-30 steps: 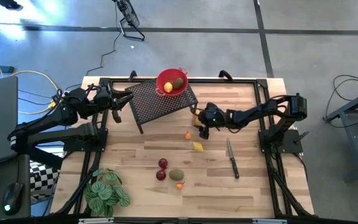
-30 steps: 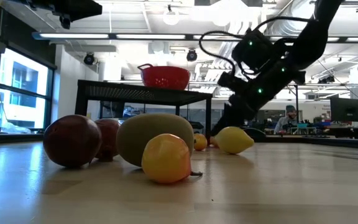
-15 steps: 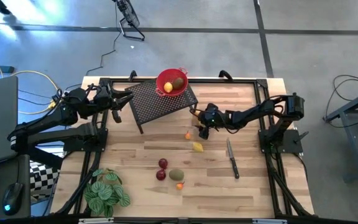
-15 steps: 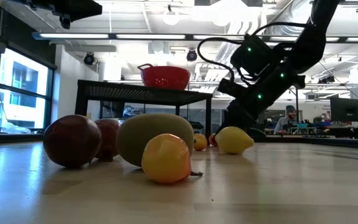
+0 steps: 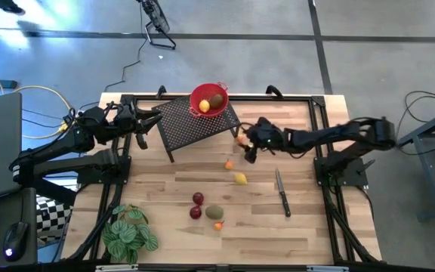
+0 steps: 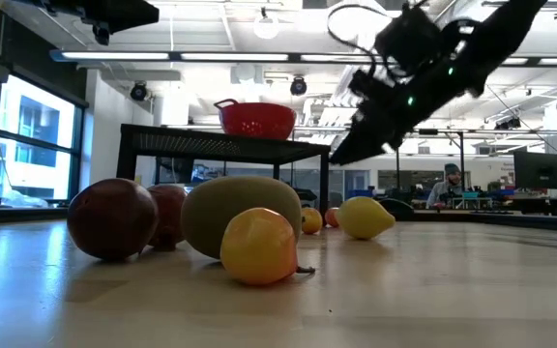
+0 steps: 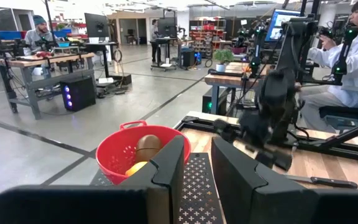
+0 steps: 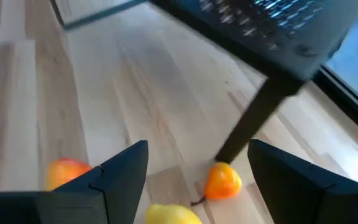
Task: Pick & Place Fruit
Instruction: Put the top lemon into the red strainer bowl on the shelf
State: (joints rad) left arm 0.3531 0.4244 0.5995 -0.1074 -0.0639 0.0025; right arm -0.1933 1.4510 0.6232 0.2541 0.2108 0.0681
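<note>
High view, centre: two fruit (image 5: 211, 101) in red bowl (image 5: 199, 94), about seven left on table (image 5: 308, 219); right gripper (image 5: 249, 148) raised above them, fingers wide, seemingly empty; left gripper (image 5: 151, 121) parked upper left, fingers narrowly apart.

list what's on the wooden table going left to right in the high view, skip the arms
leafy plant → black mesh stand → dark red balls → red bowl on the stand → olive-green oval → small orange fruit → yellow lemon → knife
</note>
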